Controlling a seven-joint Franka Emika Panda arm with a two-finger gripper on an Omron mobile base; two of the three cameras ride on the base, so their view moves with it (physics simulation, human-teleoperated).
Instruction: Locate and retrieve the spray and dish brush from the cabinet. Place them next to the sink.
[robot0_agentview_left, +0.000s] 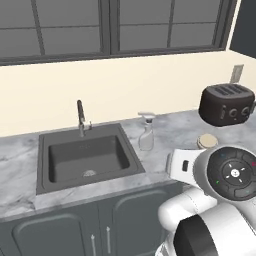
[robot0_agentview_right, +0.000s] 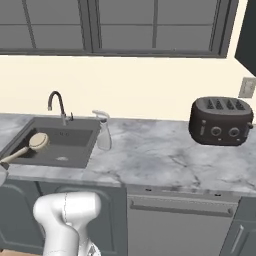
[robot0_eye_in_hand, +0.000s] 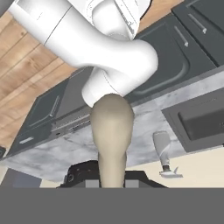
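The spray (robot0_agentview_left: 146, 132) stands upright on the marble counter just right of the sink (robot0_agentview_left: 131, 150), also seen as the spray (robot0_agentview_right: 103, 131) beside the sink (robot0_agentview_right: 92, 145). The dish brush (robot0_agentview_right: 35, 144) is held in the air, its round tan head up and its thin handle running down-left to the frame edge. In the hand view the dish brush (robot0_eye_in_hand: 111, 127) rises from the bottom centre, large and close. My gripper (robot0_agentview_left: 194, 152) is shut on its handle, above the counter's front edge. A dark corner of the cabinet (robot0_agentview_left: 246, 27) shows at the upper right.
A black toaster (robot0_agentview_left: 227, 104) sits on the counter at the right, below a wall socket (robot0_agentview_left: 237, 73). The faucet (robot0_agentview_left: 80, 117) stands behind the basin. Dark low cupboards (robot0_agentview_left: 75, 230) run beneath the counter, and a window spans the back wall.
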